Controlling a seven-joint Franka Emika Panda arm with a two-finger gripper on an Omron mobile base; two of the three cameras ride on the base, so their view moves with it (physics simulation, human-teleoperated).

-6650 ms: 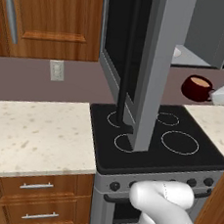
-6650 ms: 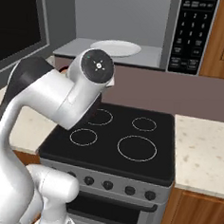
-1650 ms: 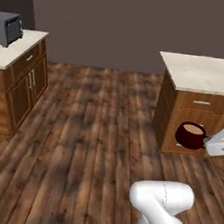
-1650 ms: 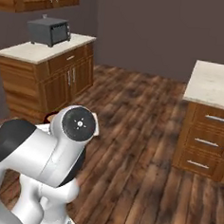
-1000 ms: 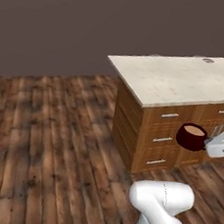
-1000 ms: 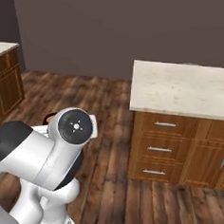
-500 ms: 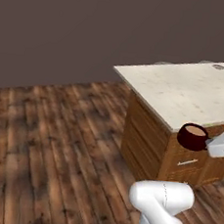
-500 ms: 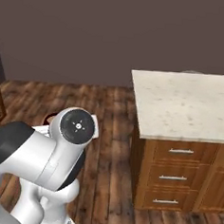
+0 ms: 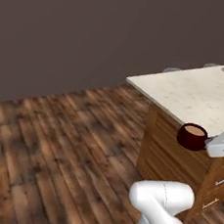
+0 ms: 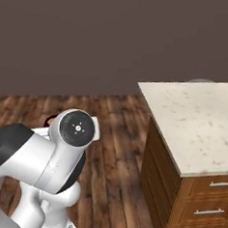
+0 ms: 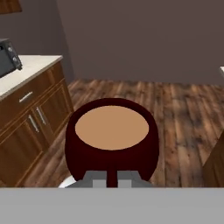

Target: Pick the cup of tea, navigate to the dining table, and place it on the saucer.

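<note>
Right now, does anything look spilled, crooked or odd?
Nothing stands out. The cup of tea sits level in the shut gripper, tea inside, carried beside the dining table.

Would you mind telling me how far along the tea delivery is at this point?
Picking looks done: the hand is shut on the cup of tea, tea level inside. Navigation is in hand, with the dining table close ahead. Left: setting the cup on the saucer.
</note>
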